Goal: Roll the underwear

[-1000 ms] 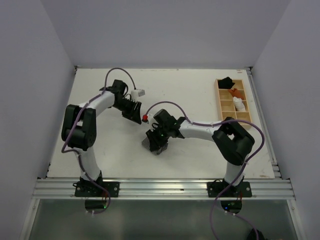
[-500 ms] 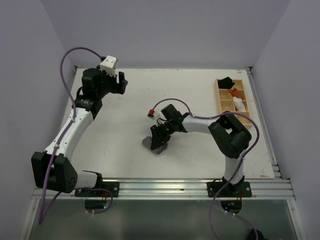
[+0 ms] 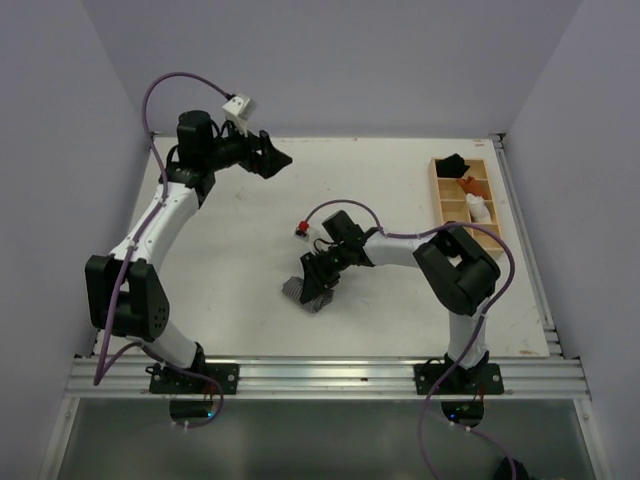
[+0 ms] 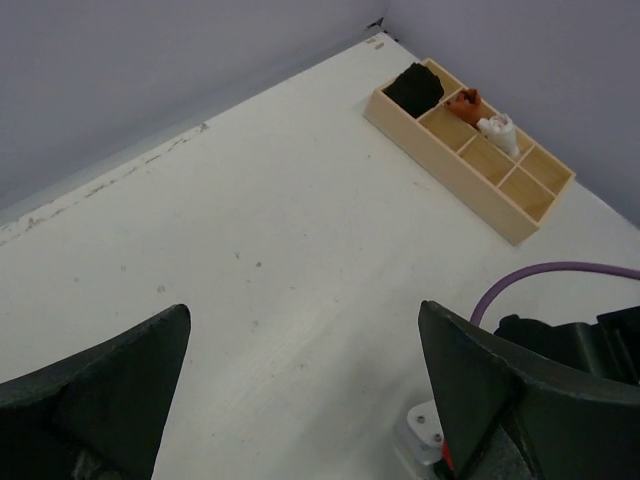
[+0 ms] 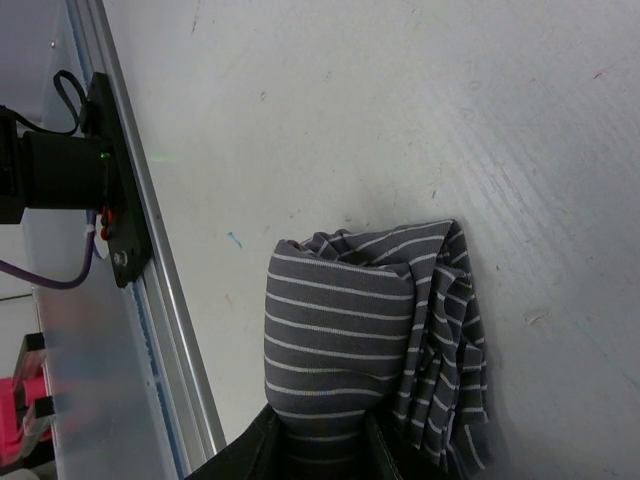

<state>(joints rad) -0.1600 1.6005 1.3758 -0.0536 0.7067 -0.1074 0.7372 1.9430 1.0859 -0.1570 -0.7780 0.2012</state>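
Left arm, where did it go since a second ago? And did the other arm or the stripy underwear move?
The left arm swung away from the middle of the table, up toward the far-left corner; the left fingers are open and empty. The right fingers stayed low, shut on the underwear, which barely shifted. The wooden tray stayed put.

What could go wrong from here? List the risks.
1. The right gripper pinches only the middle of the underwear; lifting could unroll it.
2. Loose folds bunch beside the roll, so it may end lopsided.
3. The left gripper hangs open far off, pinning nothing.
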